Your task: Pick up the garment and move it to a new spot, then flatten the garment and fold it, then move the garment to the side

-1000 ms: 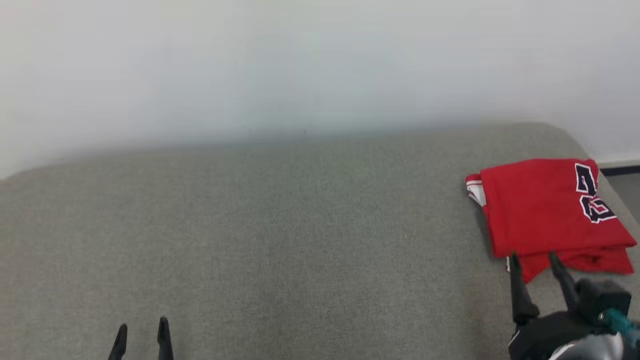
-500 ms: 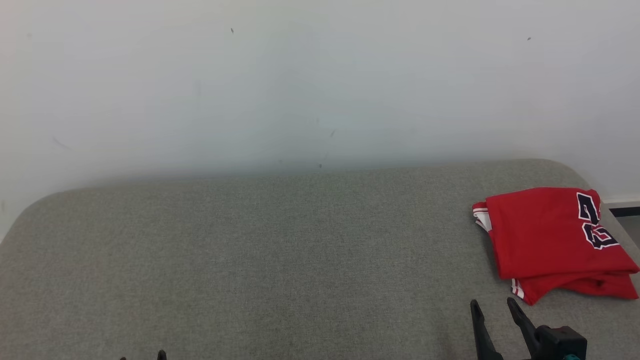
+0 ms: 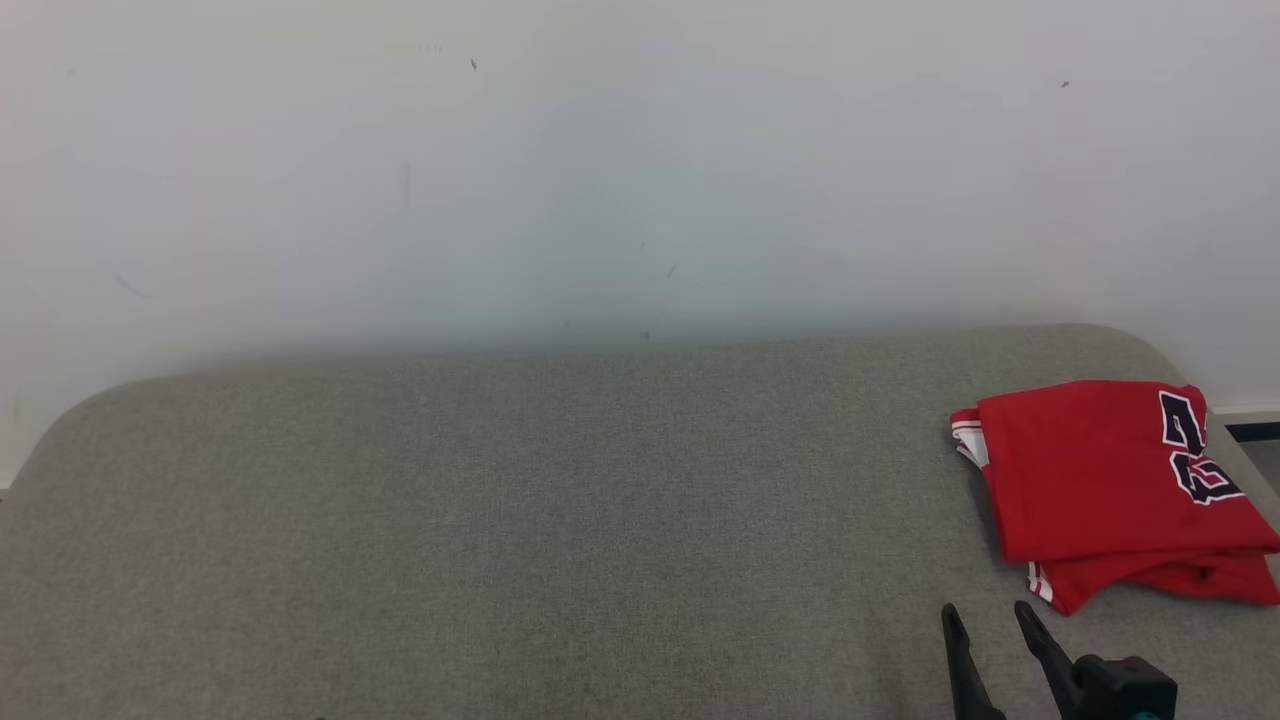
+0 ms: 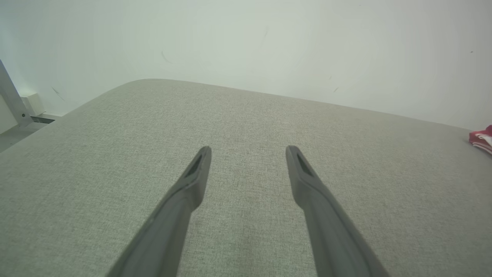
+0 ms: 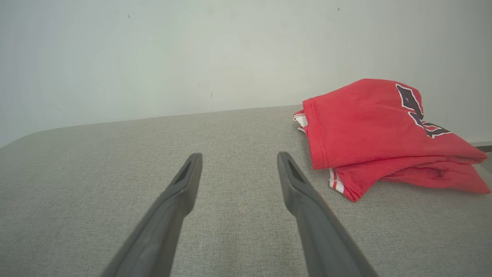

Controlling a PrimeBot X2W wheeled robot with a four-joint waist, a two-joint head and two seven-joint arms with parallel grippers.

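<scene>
A red garment with dark numerals and white trim lies folded at the far right of the grey upholstered surface. In the right wrist view the garment sits just right of my fingers, apart from them. My right gripper stands open and empty near the front edge, a little in front and left of the garment. Its two fingers frame bare fabric, the right gripper holding nothing. My left gripper is open over bare fabric, with an edge of the garment far off at the right.
A pale wall rises behind the surface. The surface's right edge drops to the floor beside the garment. In the left wrist view a metal leg and floor lie beyond the surface's rounded far-left corner.
The head camera tilted up, so the scene shifted down. My right gripper drew back from the garment's front edge and moved left. The garment stays put.
</scene>
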